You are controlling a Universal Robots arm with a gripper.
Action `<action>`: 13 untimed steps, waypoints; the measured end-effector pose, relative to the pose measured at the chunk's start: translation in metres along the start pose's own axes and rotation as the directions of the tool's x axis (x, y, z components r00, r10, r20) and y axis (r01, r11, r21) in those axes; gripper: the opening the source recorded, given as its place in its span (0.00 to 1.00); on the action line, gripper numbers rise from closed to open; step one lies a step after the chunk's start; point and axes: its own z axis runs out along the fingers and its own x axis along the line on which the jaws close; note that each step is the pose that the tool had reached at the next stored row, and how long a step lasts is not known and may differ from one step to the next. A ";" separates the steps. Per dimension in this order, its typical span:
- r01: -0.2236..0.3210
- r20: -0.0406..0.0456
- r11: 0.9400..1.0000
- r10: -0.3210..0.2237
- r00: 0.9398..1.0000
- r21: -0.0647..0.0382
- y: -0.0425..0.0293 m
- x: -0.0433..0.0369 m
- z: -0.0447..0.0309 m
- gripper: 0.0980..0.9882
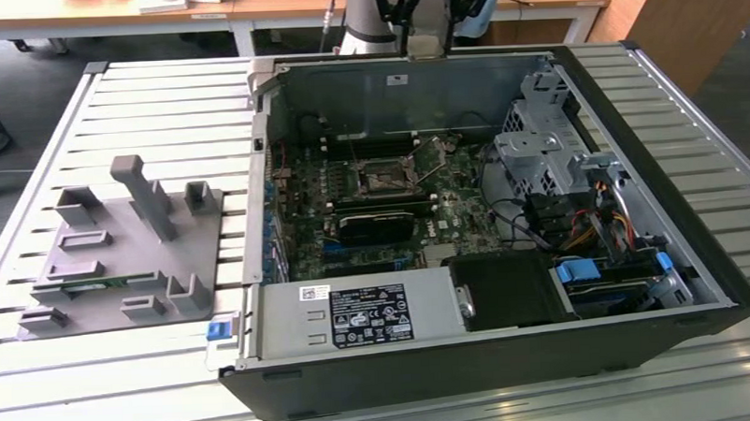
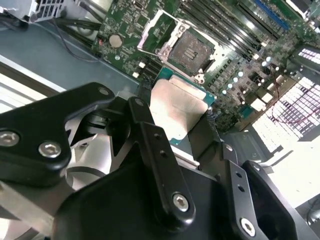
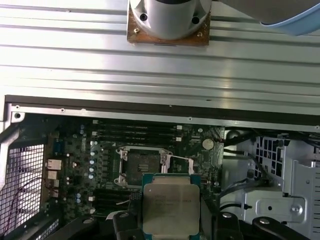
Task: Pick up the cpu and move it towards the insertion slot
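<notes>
The cpu [image 3: 171, 205] is a flat square chip with a silvery top plate and a teal-green rim. It sits between my gripper's black fingers [image 3: 125, 222], held in the air above the motherboard. My gripper [image 2: 177, 125] is shut on the cpu [image 2: 176, 107]. The insertion slot [image 3: 140, 167] is a square socket with a shiny metal frame and a dark centre, lying just beyond the chip in both wrist views [image 2: 192, 50]. In the exterior view the gripper [image 1: 423, 36] hangs over the case's far wall, and the insertion slot [image 1: 380, 177] lies mid-board below it.
The open computer case [image 1: 481, 375] lies on a slatted metal table [image 1: 159, 106]. A grey plastic tray [image 1: 115, 266] with upright posts stands at the exterior view's left. Drive cages and cables [image 1: 562, 195] crowd the case's right side. A power supply [image 1: 354, 319] fills its near edge.
</notes>
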 end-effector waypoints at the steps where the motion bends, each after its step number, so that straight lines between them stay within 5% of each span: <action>1: 0.000 0.000 1.000 0.000 1.000 0.000 0.0001 0.0037 0.0004 0.50; 5: -0.001 0.000 1.000 0.001 1.000 0.000 0.0013 0.0182 0.0016 0.50; 13: -0.008 0.008 1.000 0.008 1.000 -0.001 0.0028 0.0278 0.0048 0.50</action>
